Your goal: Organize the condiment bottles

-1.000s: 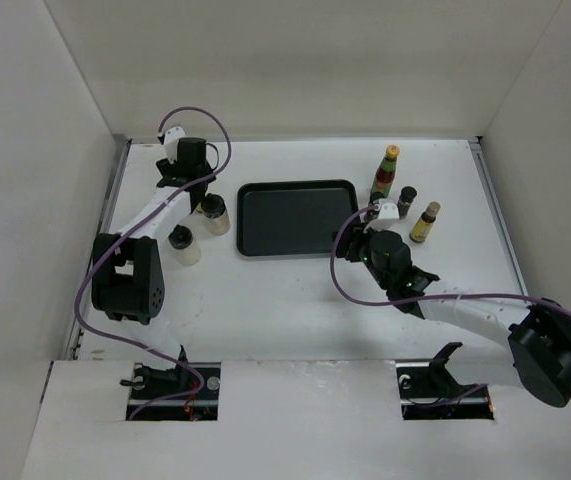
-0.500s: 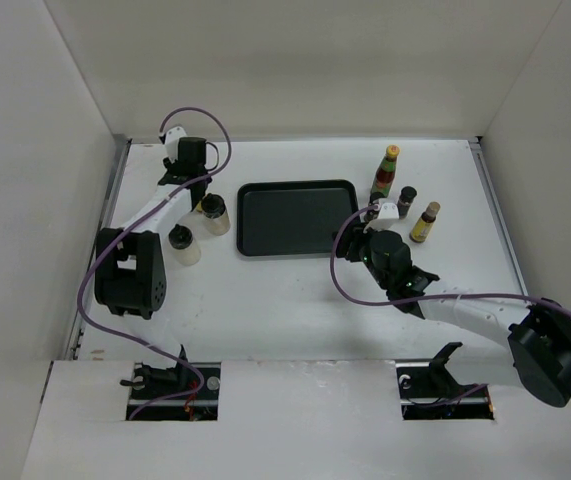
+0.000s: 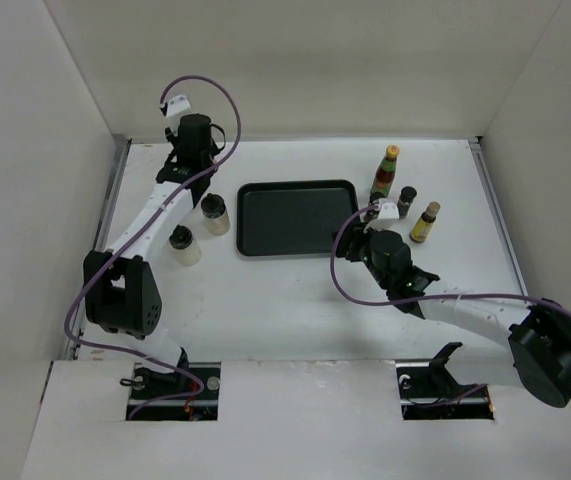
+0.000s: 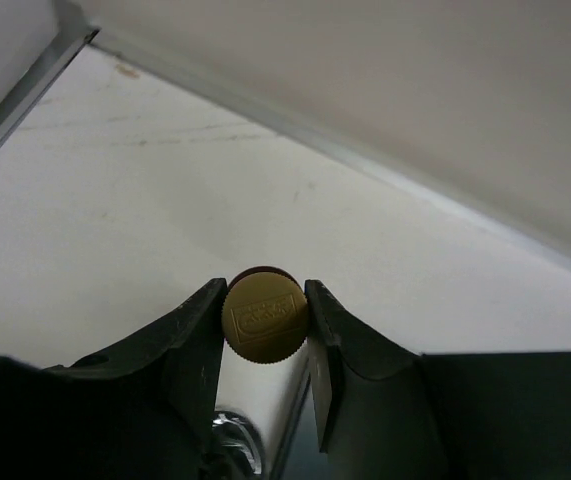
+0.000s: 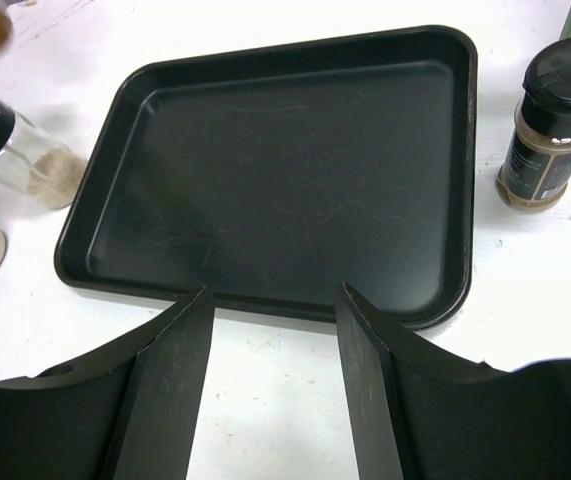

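Nearest, the right gripper point(image 5: 275, 295) hangs with its black fingers spread apart and empty, just over the near rim of the flat black rectangular tray point(image 5: 295, 160), which has no bottle in it yet. Farther off, over the far left corner of the white table point(image 3: 265, 290), the left gripper point(image 4: 265, 292) is clamped on the round tan cap of a small condiment bottle point(image 4: 263, 328). It looks like the carrying step: next that bottle likely needs swinging right and setting upright in the tray.
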Robot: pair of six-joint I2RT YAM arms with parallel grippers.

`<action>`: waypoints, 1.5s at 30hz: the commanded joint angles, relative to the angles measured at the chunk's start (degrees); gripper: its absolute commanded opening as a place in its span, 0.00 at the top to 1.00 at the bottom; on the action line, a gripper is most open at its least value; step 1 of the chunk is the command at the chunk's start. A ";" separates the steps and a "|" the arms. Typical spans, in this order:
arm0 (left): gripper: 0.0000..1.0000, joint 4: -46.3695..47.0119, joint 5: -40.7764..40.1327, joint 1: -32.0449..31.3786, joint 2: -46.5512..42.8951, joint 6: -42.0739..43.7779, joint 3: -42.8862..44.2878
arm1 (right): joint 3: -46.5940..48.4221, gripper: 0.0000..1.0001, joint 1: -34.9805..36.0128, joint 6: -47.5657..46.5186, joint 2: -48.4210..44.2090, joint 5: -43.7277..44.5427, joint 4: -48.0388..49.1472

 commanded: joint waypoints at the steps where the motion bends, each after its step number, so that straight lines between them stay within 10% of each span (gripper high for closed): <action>1: 0.81 7.73 -0.23 -4.50 -3.80 1.96 5.07 | 1.43 0.41 0.25 -0.54 -1.55 -0.10 2.34; 30: 0.77 19.33 -3.13 -14.97 9.56 2.05 -8.20 | 0.90 0.39 -0.90 -0.37 -1.55 -0.01 2.34; 38: 0.29 21.43 -4.27 -15.59 5.54 2.32 -11.80 | 1.95 0.16 -1.07 0.16 -8.57 1.04 -1.43; 45: 0.03 25.65 -5.15 -17.96 -5.10 2.40 -14.52 | 10.29 0.24 -10.54 -0.98 -19.29 3.77 -16.89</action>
